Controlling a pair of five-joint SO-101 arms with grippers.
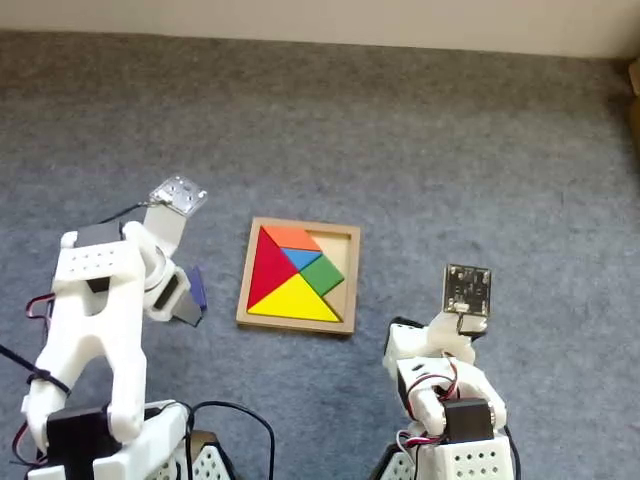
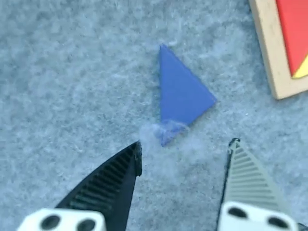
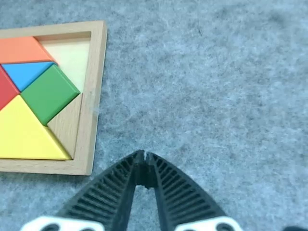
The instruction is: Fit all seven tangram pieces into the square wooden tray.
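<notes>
While square wooden tray (image 1: 353, 280) shows one gap, left gripper (image 2: 186, 143) hangs jaws open over the dark-blue triangular piece (image 2: 180, 91) on grey carpet (image 2: 57, 72) beside it: pickup pending, probably needing descent and closing; right gripper (image 3: 145, 156) shut, empty.

- My left gripper (image 2: 186, 143) hangs pointing down, its 2 fingers spread wide apart.
- My right gripper (image 3: 144, 155) points down too, its 2 fingers closed tip to tip.
</notes>
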